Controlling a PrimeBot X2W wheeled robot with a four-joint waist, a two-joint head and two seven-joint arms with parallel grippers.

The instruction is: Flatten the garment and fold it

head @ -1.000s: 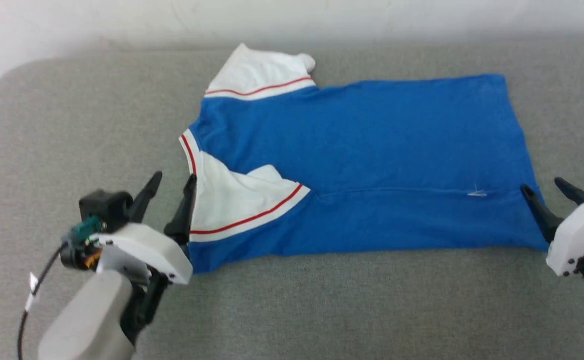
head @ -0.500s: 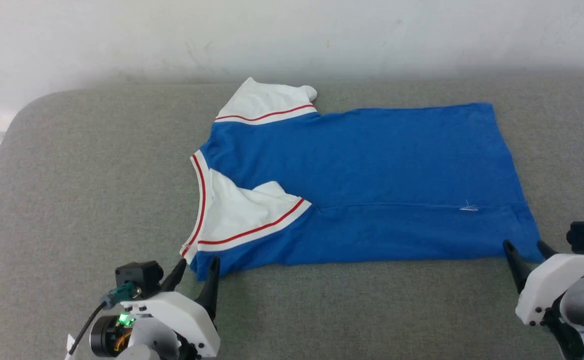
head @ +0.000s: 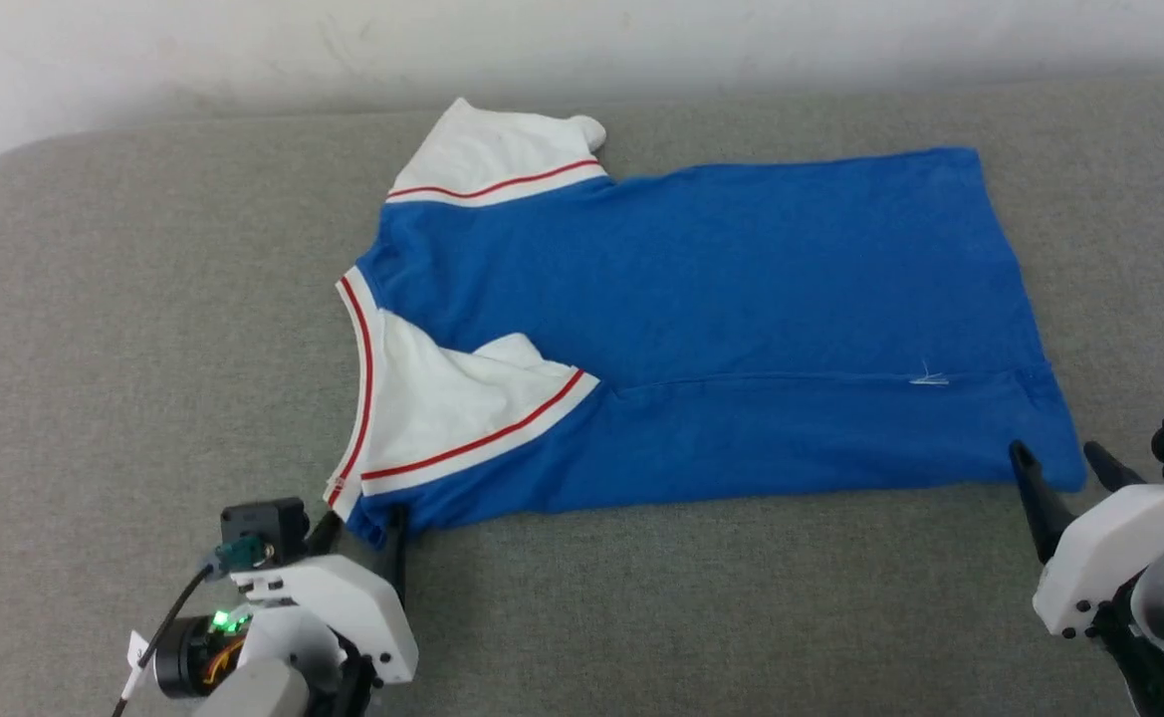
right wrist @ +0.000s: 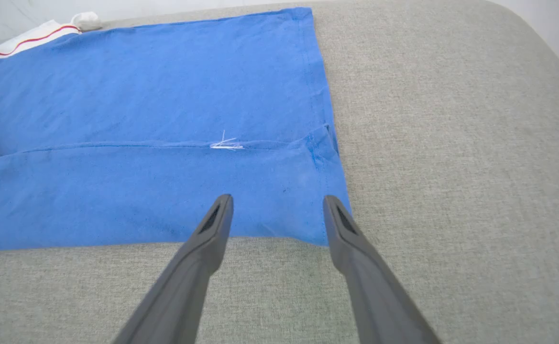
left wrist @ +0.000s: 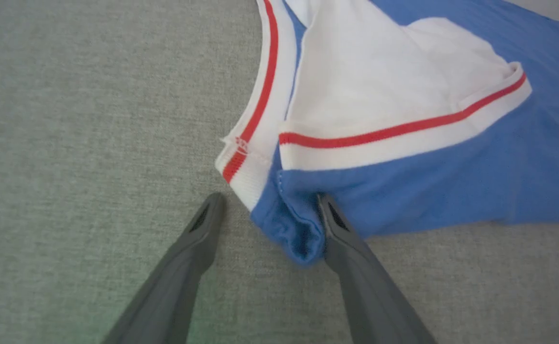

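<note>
The royal-blue garment (head: 721,299) lies spread on the grey padded surface, collar to the left and hem to the right. Its near long edge is folded over the body, and the near white sleeve (head: 442,408) lies folded onto it. No numerals are visible. My left gripper (head: 362,523) is open at the near left corner, and that bunched blue corner (left wrist: 293,229) sits between the fingers against the right one. My right gripper (head: 1051,453) is open at the near right hem corner (right wrist: 327,224), fingertips just over the fabric's edge.
The grey fabric surface (head: 143,299) stretches wide on every side of the garment, with a rounded far-left corner. A white wall (head: 582,40) runs behind it. The far white sleeve (head: 492,149) points toward the wall.
The head camera has shifted. My left gripper has drawn back from beside the collar and closed in on the near left corner. My right gripper has moved from the hem's side to its near corner.
</note>
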